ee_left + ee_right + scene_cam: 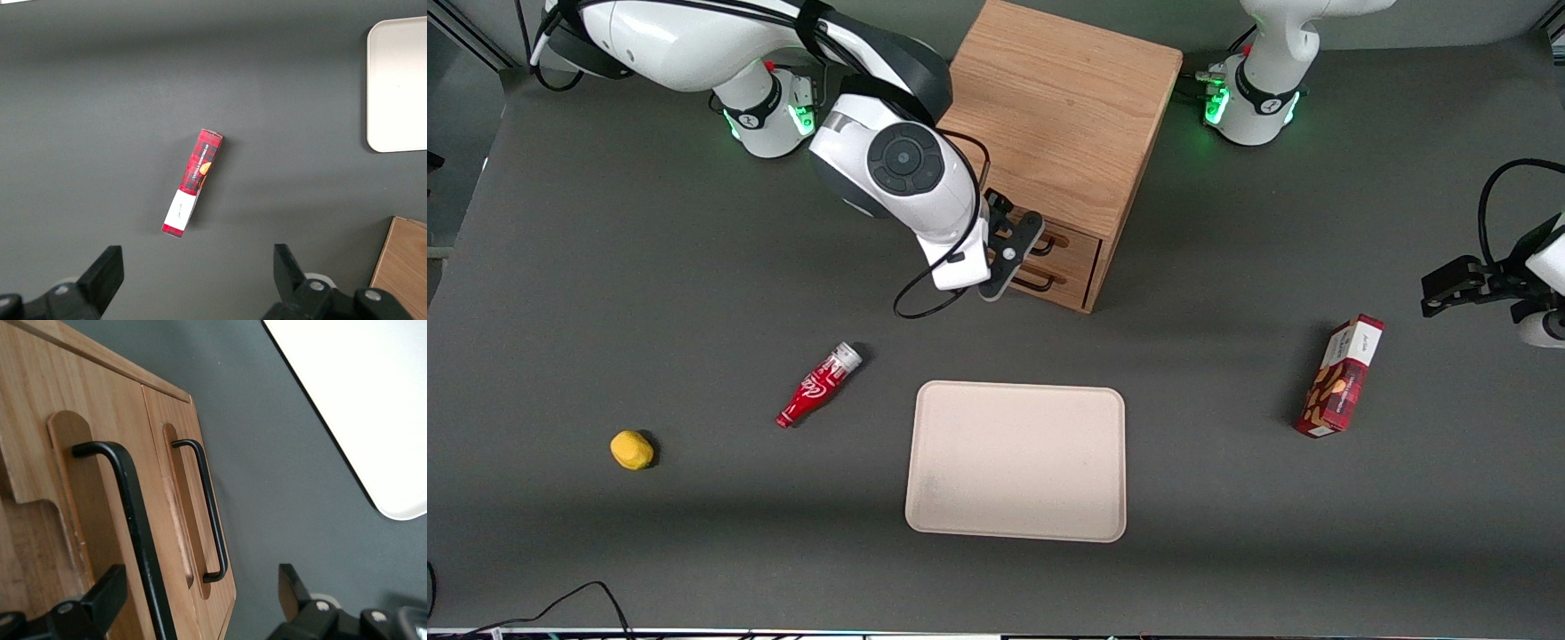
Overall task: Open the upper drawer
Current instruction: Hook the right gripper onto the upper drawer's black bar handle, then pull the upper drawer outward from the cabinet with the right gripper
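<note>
Cabinet (1063,124): small boxy oak unit standing at the middle of the counter's edge farthest from the front camera; its drawer front is turned toward that camera.
Upper drawer (1060,242): the higher of two light oak drawers; in the right wrist view its front (40,453) stands slightly proud of the lower one.
Upper handle (130,520): thin black wire bar across a rounded recess, lower than the two fingers.
Lower drawer (1054,277): directly beneath, with an identical black handle (210,513).
Gripper (1014,252): right arm's, held in front of the drawer fronts above handle height.
Fingers (100,597): spread apart, above the upper handle and not pressed on it.
Tray (1017,460): pale rectangular tray with rounded corners, lying flat on the dark counter (1227,498), nearer the front camera than the cabinet, about midway along the near edge.
Bottle (818,385): small red bottle lying on its side, beside the tray toward the working arm's end.
Yellow object (631,449): small rounded lump, nearer the working arm's end than the bottle.
Box (1341,377): red carton toward the parked arm's end, well apart from the tray.
</note>
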